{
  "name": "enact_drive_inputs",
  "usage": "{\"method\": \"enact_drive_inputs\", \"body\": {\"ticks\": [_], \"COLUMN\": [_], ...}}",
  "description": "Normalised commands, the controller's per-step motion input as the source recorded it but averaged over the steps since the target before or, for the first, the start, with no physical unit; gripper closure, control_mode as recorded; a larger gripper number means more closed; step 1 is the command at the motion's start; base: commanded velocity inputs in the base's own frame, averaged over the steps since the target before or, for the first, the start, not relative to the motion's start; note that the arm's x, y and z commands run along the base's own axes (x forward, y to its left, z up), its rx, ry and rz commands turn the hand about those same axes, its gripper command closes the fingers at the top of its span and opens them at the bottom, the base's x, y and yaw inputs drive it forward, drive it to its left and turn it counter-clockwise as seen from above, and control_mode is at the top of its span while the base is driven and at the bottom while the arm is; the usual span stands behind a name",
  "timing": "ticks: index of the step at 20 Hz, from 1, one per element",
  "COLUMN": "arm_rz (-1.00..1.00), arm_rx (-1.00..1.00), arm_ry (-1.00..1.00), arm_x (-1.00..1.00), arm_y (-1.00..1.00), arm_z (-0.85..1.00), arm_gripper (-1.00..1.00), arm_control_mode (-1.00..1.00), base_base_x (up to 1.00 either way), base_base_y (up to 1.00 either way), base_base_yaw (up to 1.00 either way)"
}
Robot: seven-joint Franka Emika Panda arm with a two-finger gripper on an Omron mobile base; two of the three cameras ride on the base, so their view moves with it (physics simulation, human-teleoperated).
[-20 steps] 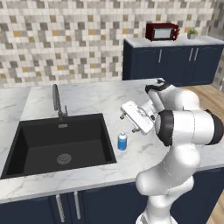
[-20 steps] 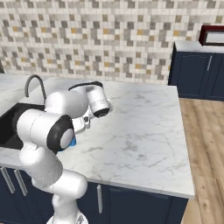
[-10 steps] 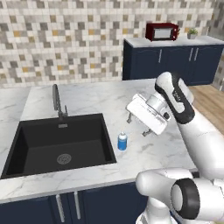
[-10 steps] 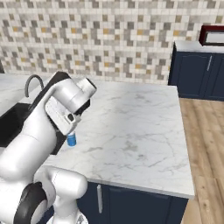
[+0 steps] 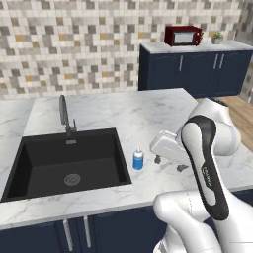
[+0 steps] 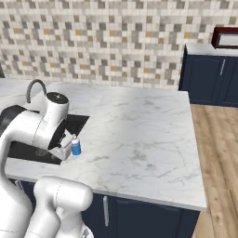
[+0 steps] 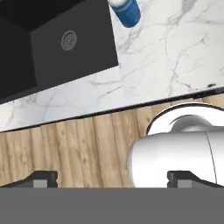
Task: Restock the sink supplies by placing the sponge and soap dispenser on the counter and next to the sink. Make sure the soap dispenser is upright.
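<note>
While the arm folds back over the counter edge, this is how it looks from beside the robot:

Soap dispenser: the soap dispenser (image 5: 138, 159) stands upright on the counter (image 5: 143, 116), blue body with a white pump top, just beside the right rim of the sink (image 5: 69, 160); in the right base view it (image 6: 75, 146) sits at the sink's near corner, and in the hand view its blue body (image 7: 127, 11) shows at the top edge.

Sink: black basin with a round drain (image 5: 72, 179) and a dark curved faucet (image 5: 64, 113) behind it.

Gripper: the gripper (image 5: 168, 161) hangs off the white hand, just right of the bottle and apart from it; in the right base view the hand is close beside the bottle, and I cannot tell whether they touch.

Fingers: spread wide; in the hand view the two dark tips (image 7: 41, 178) stand far apart at the bottom, with nothing between them.

Hand view: looks down past the counter's front edge to a wooden floor (image 7: 83, 144).

Far counter: a red microwave (image 5: 183, 35) and a small potted plant (image 5: 216, 37) on the navy cabinets (image 5: 197, 71).
</note>
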Motion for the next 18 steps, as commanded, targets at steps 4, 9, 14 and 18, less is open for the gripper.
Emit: {"method": "enact_drive_inputs", "body": {"ticks": [4, 9, 14, 18], "arm_rz": [0.00, 0.00, 0.00, 0.00], "arm_rx": [0.00, 0.00, 0.00, 0.00], "arm_ry": [-0.05, 0.04, 0.00, 0.00], "arm_x": [-0.01, 0.03, 0.00, 0.00], "arm_y": [-0.12, -0.01, 0.00, 0.00], "arm_z": [-0.08, -0.23, 0.00, 0.00], "arm_gripper": [-1.00, -1.00, -1.00, -1.00], "arm_control_mode": [-1.00, -1.00, 1.00, 1.00], "base_base_x": [0.00, 0.00, -0.33, -0.41], "base_base_y": [0.00, 0.00, 0.06, 0.19], "base_base_yaw": [0.00, 0.00, -0.38, -0.84]}}
